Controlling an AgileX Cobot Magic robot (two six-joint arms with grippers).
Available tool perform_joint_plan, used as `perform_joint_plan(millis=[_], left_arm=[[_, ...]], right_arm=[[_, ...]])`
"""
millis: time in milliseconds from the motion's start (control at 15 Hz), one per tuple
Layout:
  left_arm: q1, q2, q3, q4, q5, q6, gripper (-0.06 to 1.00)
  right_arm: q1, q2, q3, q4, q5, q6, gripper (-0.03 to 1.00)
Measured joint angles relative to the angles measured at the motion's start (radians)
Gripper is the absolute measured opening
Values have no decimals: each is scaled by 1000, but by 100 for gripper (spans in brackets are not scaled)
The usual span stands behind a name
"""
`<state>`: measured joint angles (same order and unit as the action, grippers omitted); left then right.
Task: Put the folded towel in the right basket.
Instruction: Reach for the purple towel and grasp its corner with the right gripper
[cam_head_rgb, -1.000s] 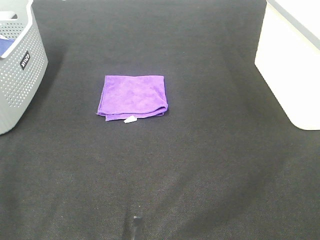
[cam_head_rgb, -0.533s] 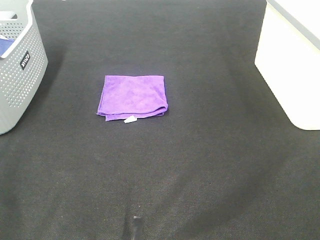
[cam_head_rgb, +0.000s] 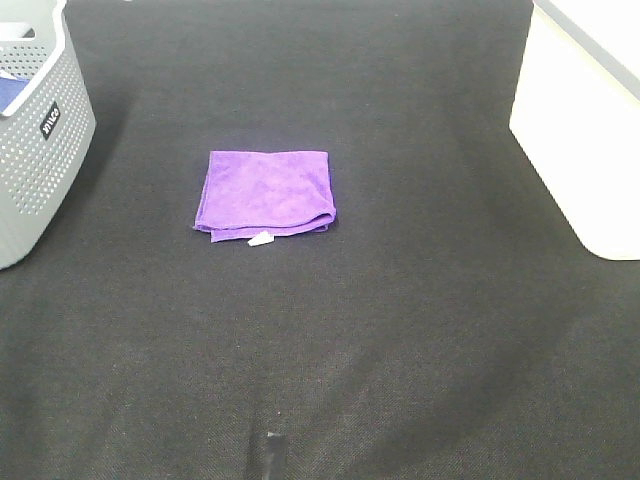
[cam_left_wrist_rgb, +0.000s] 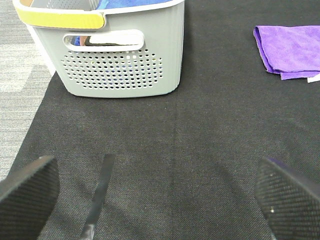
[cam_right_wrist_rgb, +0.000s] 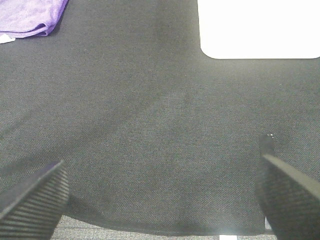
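A folded purple towel (cam_head_rgb: 266, 192) with a small white tag lies flat on the black mat, left of centre. It also shows in the left wrist view (cam_left_wrist_rgb: 290, 50) and at the edge of the right wrist view (cam_right_wrist_rgb: 30, 17). The white right basket (cam_head_rgb: 585, 135) stands at the right edge; its wall shows in the right wrist view (cam_right_wrist_rgb: 257, 27). My left gripper (cam_left_wrist_rgb: 157, 197) is open over bare mat, well short of the towel. My right gripper (cam_right_wrist_rgb: 160, 197) is open over bare mat, near the mat's front edge. Neither arm shows in the exterior view.
A grey perforated basket (cam_head_rgb: 35, 130) with a blue cloth inside stands at the far left; it shows at the upper left of the left wrist view (cam_left_wrist_rgb: 120, 55). A thin dark rod (cam_head_rgb: 272, 455) pokes up at the front edge. The mat's edge meets grey floor (cam_left_wrist_rgb: 20, 75).
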<state>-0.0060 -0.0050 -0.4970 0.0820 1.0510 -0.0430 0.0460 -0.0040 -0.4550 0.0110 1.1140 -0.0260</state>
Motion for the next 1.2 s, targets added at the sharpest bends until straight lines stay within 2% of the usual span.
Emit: perform_joint_plan(millis=[1200], left_arm=[[0,0,0,0,0,0,99]], right_arm=[[0,0,0,1,0,0,96]])
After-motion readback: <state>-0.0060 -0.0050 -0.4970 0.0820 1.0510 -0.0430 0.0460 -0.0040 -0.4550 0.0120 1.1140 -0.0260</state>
